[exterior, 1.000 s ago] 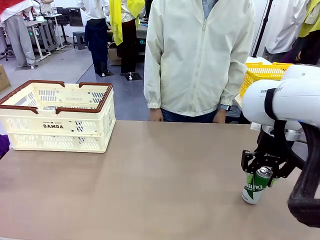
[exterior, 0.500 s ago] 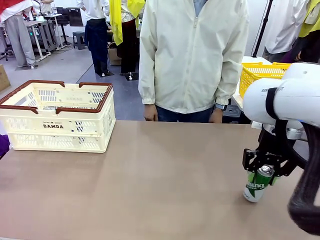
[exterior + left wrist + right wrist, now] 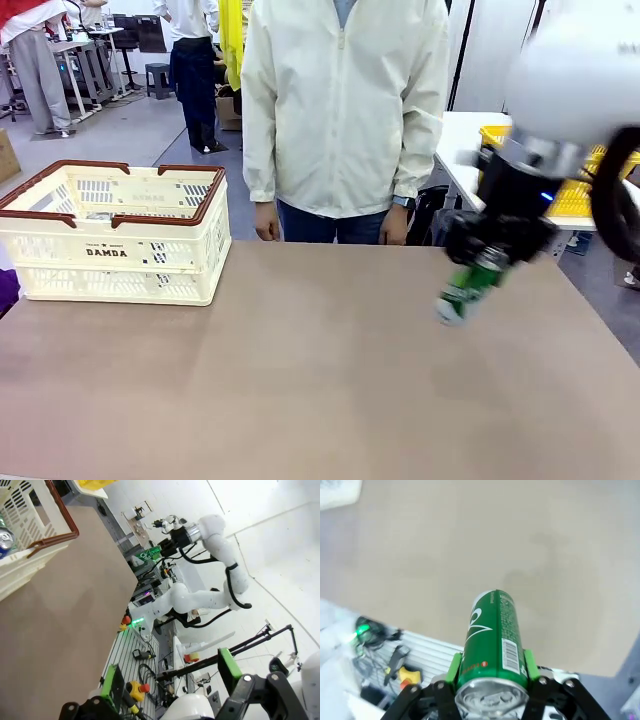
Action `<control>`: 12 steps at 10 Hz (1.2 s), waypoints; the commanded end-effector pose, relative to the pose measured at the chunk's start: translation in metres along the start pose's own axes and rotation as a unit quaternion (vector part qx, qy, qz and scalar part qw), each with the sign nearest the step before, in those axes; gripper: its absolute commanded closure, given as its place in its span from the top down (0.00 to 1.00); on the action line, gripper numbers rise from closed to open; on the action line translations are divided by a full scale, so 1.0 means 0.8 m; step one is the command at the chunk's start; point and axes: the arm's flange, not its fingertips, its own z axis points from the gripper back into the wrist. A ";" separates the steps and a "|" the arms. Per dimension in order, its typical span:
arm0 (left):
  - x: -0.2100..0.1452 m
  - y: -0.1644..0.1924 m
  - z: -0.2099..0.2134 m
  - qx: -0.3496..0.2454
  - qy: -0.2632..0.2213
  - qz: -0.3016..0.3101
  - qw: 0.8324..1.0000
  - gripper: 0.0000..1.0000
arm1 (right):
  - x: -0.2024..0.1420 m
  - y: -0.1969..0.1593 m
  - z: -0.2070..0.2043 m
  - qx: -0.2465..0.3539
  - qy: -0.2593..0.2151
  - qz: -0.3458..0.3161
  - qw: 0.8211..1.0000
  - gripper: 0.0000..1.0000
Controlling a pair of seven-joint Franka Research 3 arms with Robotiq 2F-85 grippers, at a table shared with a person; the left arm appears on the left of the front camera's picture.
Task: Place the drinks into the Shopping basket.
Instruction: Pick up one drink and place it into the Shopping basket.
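My right gripper (image 3: 484, 262) is shut on a green drink can (image 3: 465, 290) and holds it tilted in the air above the right side of the table. In the right wrist view the can (image 3: 492, 640) sits between the green pads (image 3: 454, 667) of that gripper (image 3: 492, 677), top end toward the camera. The Shopping basket (image 3: 110, 262) stands at the table's far left. Its corner (image 3: 30, 535) fills the top left of the left wrist view, with a silver-topped can (image 3: 4, 538) inside. My left gripper (image 3: 170, 672) is open and holds nothing.
A person in a cream jacket (image 3: 345, 110) stands at the far edge, hands down by the table. A yellow mesh basket (image 3: 570, 195) sits on a side table behind my right arm. Bare tabletop (image 3: 300, 370) stretches between the basket and the held can.
My right gripper has lifted the green can off the table and carried it up and toward the far side. The person has stepped to the left.
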 end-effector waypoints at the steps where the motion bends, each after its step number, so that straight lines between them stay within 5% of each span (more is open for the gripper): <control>1: 0.000 -0.003 -0.002 -0.004 -0.008 0.002 1.000 1.00 | 0.081 0.086 -0.029 -0.012 0.009 0.067 0.998 0.00; 3: 0.000 -0.003 -0.002 -0.004 -0.008 0.002 1.000 1.00 | 0.115 0.181 -0.076 -0.058 0.030 0.096 0.993 0.00; 5: 0.000 -0.003 -0.002 -0.004 -0.008 0.002 1.000 1.00 | 0.131 0.226 -0.137 -0.091 0.038 0.120 0.988 0.00; 8: 0.000 -0.003 -0.002 -0.004 -0.008 0.002 1.000 1.00 | 0.143 0.243 -0.202 -0.105 0.056 0.139 0.983 0.00; 11: 0.000 -0.003 -0.002 -0.004 -0.008 0.002 1.000 1.00 | 0.147 0.239 -0.210 -0.103 0.072 0.140 0.982 0.00; 12: 0.000 -0.003 -0.002 -0.004 -0.008 0.002 1.000 1.00 | 0.148 0.236 -0.212 -0.095 0.079 0.138 0.983 0.30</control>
